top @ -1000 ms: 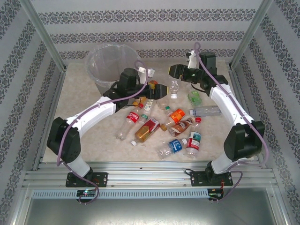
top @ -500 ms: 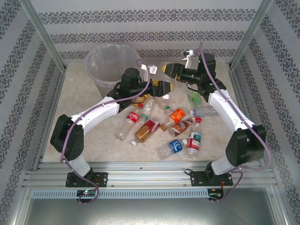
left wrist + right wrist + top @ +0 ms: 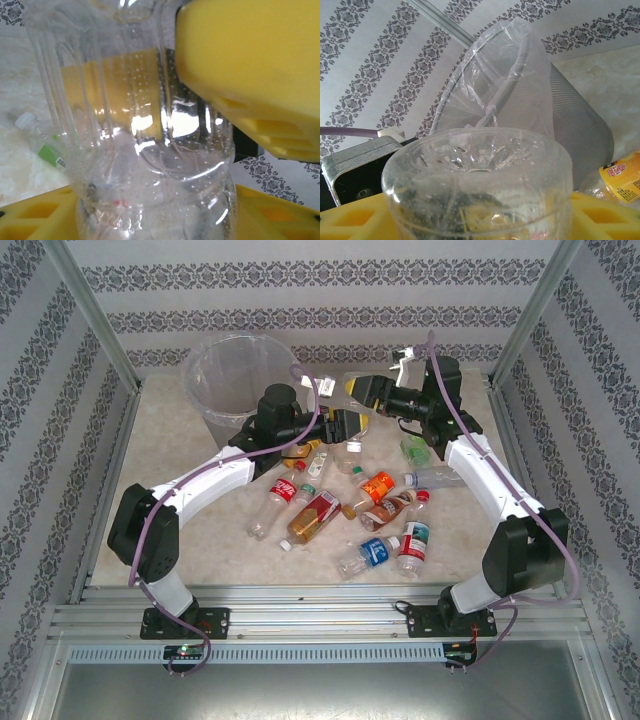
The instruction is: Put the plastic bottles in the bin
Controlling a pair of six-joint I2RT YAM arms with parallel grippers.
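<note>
Clear bottle (image 3: 150, 150) is held above the worktop (image 3: 200, 530), between the two tools and just right of the bin (image 3: 215, 405), outside its rim; left tool (image 3: 346, 426) is closed on the bottle body; right tool (image 3: 362, 390) straddles the base end, but whether it grips or merely touches cannot be told from these views; remaining bottles (image 3: 315, 512) lie scattered on the worktop between the arms.

Bright even light; glare on clear bottle (image 3: 165, 120); close-ups soft.
</note>
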